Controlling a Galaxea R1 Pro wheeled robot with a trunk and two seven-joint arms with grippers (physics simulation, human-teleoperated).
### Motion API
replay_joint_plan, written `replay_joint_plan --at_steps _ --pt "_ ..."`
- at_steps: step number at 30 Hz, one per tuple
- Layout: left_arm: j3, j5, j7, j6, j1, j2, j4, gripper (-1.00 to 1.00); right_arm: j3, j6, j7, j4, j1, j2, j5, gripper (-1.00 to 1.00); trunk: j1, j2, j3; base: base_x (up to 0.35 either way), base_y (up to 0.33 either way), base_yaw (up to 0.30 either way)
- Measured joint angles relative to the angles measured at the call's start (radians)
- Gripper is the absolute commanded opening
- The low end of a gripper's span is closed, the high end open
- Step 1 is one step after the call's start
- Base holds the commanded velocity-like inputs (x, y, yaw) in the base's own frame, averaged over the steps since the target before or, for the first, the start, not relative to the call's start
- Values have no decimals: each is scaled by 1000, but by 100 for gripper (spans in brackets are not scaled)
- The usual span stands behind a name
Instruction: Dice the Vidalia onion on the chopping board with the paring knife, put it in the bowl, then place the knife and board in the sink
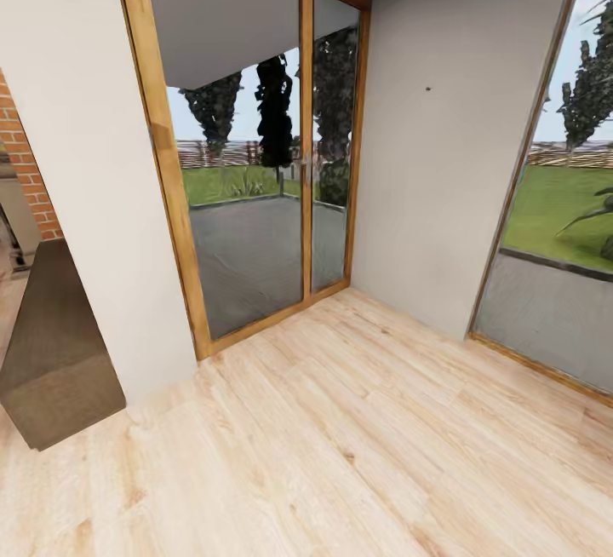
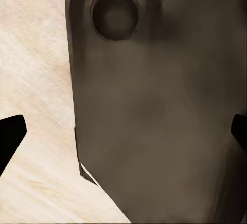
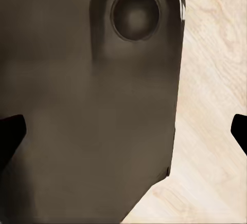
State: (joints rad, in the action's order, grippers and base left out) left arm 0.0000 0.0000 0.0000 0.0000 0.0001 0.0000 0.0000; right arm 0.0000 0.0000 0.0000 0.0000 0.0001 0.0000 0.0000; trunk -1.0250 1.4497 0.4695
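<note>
I am facing a room corner with glass doors. My left gripper (image 2: 123,134) is open, its dark fingertips (image 2: 10,139) far apart with nothing between them. Behind it are a dark grey panel of my own body (image 2: 154,106) and pale wooden floor (image 2: 36,54). My right gripper (image 3: 123,131) is open too, with its fingertips (image 3: 10,134) spread wide and nothing held. It looks at the same kind of dark panel (image 3: 92,106) and floor (image 3: 211,80).
Light wooden floor (image 1: 340,455) stretches ahead to a wood-framed glass door (image 1: 255,199) and a white wall (image 1: 426,157). A large window (image 1: 553,242) stands at the right. A white wall section (image 1: 85,157), a low brown block (image 1: 51,344) and brickwork (image 1: 25,165) are at the left.
</note>
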Motion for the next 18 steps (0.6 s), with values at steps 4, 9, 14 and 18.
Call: replay_joint_plan --at_steps 4,9,14,18 --pt "3 -3 0 -1 1 14 -4 100 -4 4 -1 -16 -15 22 -3 100 0 0 0 0 0 0" --pt "2 -1 0 -1 2 16 -3 100 -2 3 -1 -19 -18 30 -2 100 0 0 0 0 0 0" --pt "2 2 0 -1 2 16 -3 100 -1 3 -1 -20 -18 32 -2 100 0 0 0 0 0 0" --pt "1 3 0 -1 2 15 -3 100 -1 2 -1 -20 -18 32 -1 100 0 0 0 0 0 0"
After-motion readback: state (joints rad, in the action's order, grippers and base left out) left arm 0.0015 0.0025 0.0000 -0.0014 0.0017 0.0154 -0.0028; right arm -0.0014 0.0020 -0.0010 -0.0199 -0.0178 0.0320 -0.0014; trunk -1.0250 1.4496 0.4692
